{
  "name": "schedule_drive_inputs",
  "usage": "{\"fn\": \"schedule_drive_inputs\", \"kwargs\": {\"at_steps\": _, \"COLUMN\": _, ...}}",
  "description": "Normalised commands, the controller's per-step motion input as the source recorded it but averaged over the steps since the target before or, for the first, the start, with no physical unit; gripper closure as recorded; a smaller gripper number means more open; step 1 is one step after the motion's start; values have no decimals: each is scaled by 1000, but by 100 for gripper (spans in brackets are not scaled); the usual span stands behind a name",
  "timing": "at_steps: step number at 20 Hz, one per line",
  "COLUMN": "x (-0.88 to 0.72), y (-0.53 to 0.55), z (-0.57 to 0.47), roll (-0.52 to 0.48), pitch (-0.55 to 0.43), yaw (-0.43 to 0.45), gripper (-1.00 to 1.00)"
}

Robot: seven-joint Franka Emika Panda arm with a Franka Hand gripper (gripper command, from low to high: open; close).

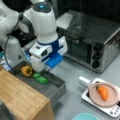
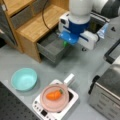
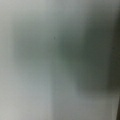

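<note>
My gripper (image 1: 44,72) is over the edge of an open grey drawer (image 1: 58,88) of the wooden cabinet (image 1: 22,100). Its tips hang off to the side of a green pepper (image 1: 41,79), which lies on the drawer floor. A yellow-orange pepper (image 1: 26,70) rests to the left of the green one. In a front view the white and blue hand hides part of the drawer (image 2: 50,48), and only a bit of the green pepper (image 2: 65,43) shows under it. The wrist view holds nothing but a blurred grey surface.
A toaster oven (image 1: 92,40) stands to the right of the arm. A carrot (image 1: 103,92) lies in a pink pan (image 1: 110,100) on a small white cooker (image 1: 112,110). A teal bowl (image 2: 24,79) sits on the grey table near the cabinet.
</note>
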Motion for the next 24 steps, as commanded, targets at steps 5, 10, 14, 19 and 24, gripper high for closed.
{"fn": "schedule_drive_inputs", "kwargs": {"at_steps": 5, "x": 108, "y": 98, "z": 25, "roll": 31, "pitch": -4, "yaw": -110, "gripper": -100}}
{"fn": "schedule_drive_inputs", "kwargs": {"at_steps": 10, "x": 153, "y": -103, "z": 107, "roll": -2, "pitch": 31, "yaw": -40, "gripper": -100}}
{"fn": "schedule_drive_inputs", "kwargs": {"at_steps": 14, "x": 184, "y": -239, "z": 180, "roll": -24, "pitch": 78, "yaw": 41, "gripper": -100}}
{"fn": "schedule_drive_inputs", "kwargs": {"at_steps": 19, "x": 160, "y": -202, "z": 202, "roll": -37, "pitch": 143, "yaw": 106, "gripper": -100}}
{"fn": "schedule_drive_inputs", "kwargs": {"at_steps": 24, "x": 191, "y": -116, "z": 211, "roll": -42, "pitch": 180, "yaw": 154, "gripper": -100}}
